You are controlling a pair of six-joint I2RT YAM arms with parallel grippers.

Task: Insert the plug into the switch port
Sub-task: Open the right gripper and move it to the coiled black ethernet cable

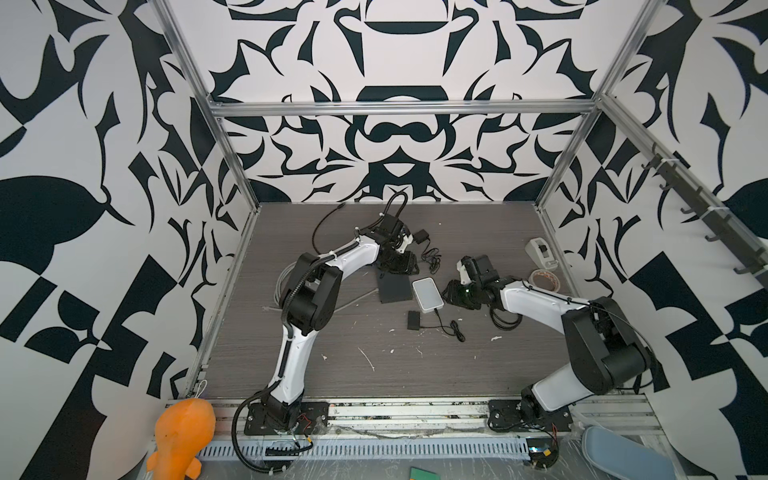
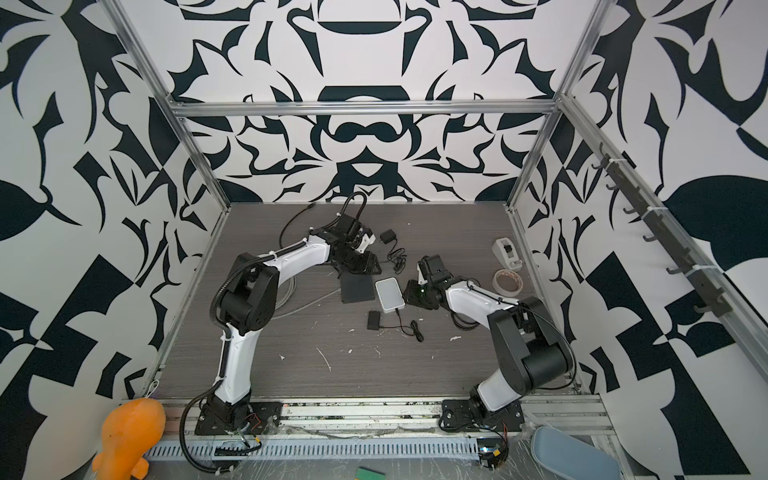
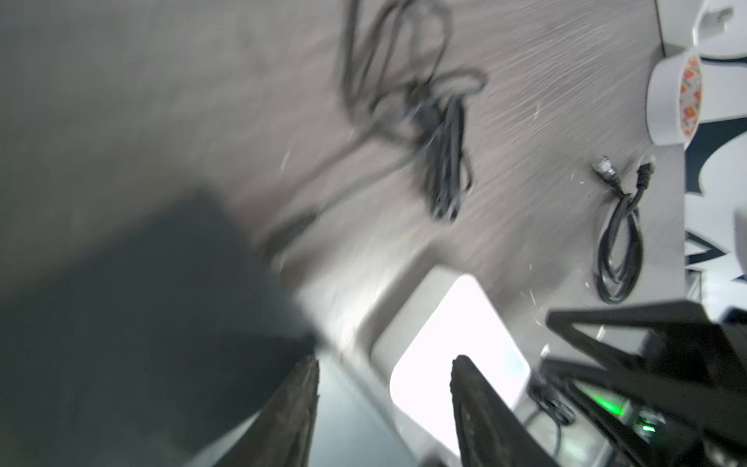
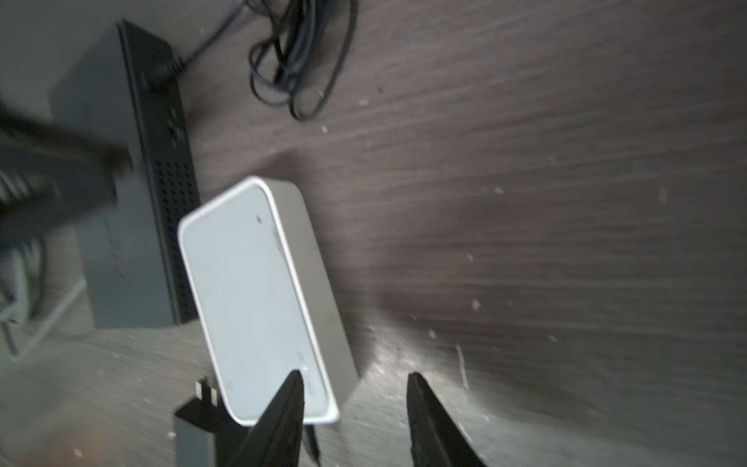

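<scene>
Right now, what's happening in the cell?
Both grippers are over the middle of the table. The left gripper is at the far end of the black box, and the right gripper is beside the white box. Both are open and hold nothing. In the right wrist view a plug seems to sit in the black box's edge, though that part is blurred.
</scene>
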